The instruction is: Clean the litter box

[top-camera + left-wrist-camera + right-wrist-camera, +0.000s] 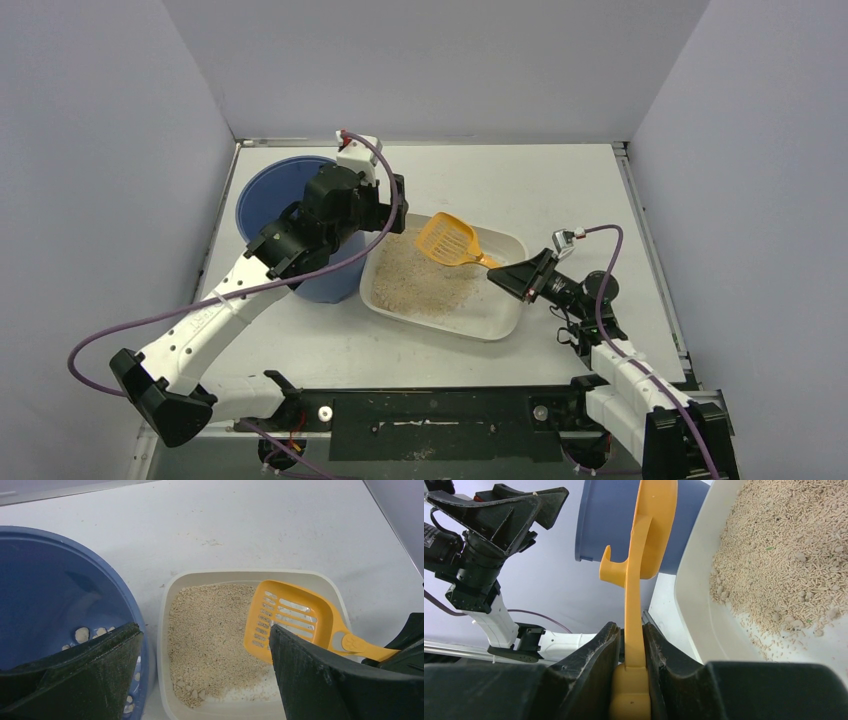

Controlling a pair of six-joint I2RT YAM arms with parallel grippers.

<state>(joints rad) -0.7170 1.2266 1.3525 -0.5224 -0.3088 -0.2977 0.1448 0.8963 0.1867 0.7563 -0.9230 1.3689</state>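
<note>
The cream-white litter box (497,312) lies mid-table with tan granules inside; it also shows in the left wrist view (163,645) and the right wrist view (696,595). My right gripper (507,273) is shut on the handle of the orange slotted scoop (449,239), which hangs above the granules toward the box's far edge. In the right wrist view the fingers (599,650) clamp the handle (636,605) edge-on. My left gripper (394,206) is open and empty, above the gap between bucket and box (205,645). A few pale clumps (192,692) lie at the box's near edge.
The tall blue bucket (272,195) stands against the box's left side, with several white clumps (82,634) on its bottom. Grey walls enclose the table on three sides. The left arm's wrist reaches over the bucket's front.
</note>
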